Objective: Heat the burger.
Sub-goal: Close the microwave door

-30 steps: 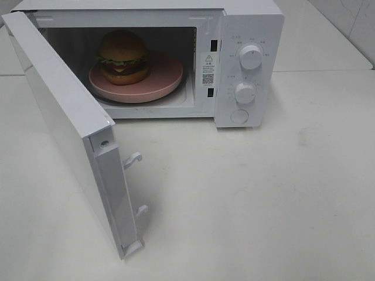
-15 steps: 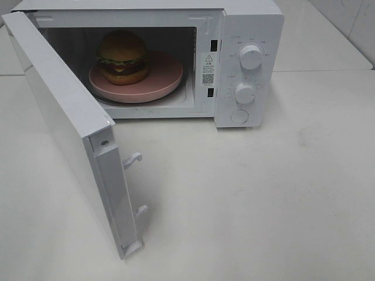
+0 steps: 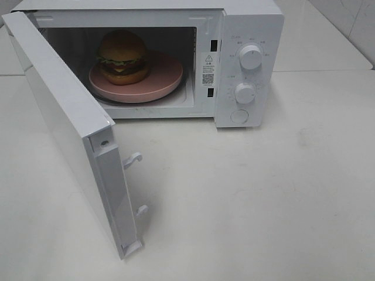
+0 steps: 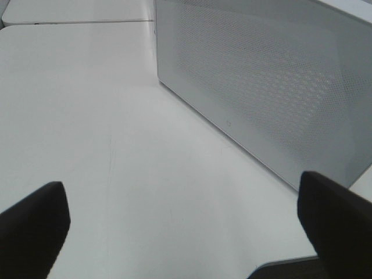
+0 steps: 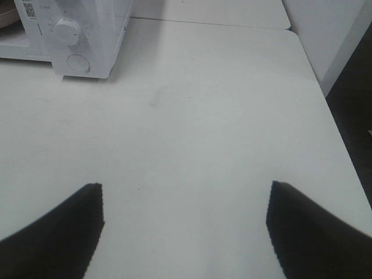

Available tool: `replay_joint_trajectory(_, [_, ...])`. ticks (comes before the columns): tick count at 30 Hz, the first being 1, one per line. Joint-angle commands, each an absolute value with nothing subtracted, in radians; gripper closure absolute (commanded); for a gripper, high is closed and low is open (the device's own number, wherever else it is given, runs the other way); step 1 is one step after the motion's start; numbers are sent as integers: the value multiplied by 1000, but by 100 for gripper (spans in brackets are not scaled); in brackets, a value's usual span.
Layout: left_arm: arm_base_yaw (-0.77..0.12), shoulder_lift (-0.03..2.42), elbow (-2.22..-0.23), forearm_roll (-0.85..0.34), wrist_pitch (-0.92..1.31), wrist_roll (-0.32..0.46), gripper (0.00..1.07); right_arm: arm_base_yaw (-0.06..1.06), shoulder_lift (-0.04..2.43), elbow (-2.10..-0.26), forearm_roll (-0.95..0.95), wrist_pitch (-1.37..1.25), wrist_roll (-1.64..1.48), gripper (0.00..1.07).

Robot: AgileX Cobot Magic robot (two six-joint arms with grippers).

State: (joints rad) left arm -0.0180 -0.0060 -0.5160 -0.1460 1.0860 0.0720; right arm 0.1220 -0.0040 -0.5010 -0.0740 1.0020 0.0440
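Note:
The burger [image 3: 122, 57], with a golden-brown bun, lettuce and dark patty, sits on the left part of a pink plate [image 3: 167, 79] inside the white microwave [image 3: 249, 17]. The microwave door [image 3: 64, 117] stands swung wide open toward the front left. Neither gripper appears in the exterior high view. In the left wrist view my left gripper [image 4: 183, 215] is open above bare table, facing the door's perforated outer panel [image 4: 267, 81]. My right gripper [image 5: 185, 224] is open and empty over the table, well away from the microwave's knobs [image 5: 67, 31].
The control panel carries two round knobs [image 3: 251, 57] and a round button [image 3: 239, 116]. Two door latch hooks [image 3: 133, 158] stick out from the door's edge. The table's right edge [image 5: 325, 104] drops off beside the right gripper.

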Motion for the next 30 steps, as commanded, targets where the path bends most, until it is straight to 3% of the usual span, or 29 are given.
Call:
replay_joint_trajectory(1, [-17,-10,-516,-151,1072,74,7,117,-36,-498,-74,994,37,32])
replay_joint_trajectory(14, [-17,-10,-529,-171,1056,74,7,117,-36,-498,-74,994,37,32])
replay_joint_trajectory(20, [-17,32,-543,-170,977,70,12,117,-36,-498,-74,994,37,32])
replay_joint_trajectory(24, [-17,82,-543,-169,918,70,19,117,-36,-498,-74,994,37,32])
replay_joint_trajectory(26, [-17,169,-543,-169,835,71,34,117,-36,-498,-74,994,37,32])
replay_joint_trajectory(27, [-17,169,-543,-169,835,71,34,117,-36,-498,-74,994,37,32])
replay_joint_trajectory(29, [-17,237,-543,-169,783,73,47,117,-36,-498,-74,994,37,32])
replay_joint_trajectory(30, [-17,237,-543,-169,783,73,47,117,-36,-498,-74,994,37,32])
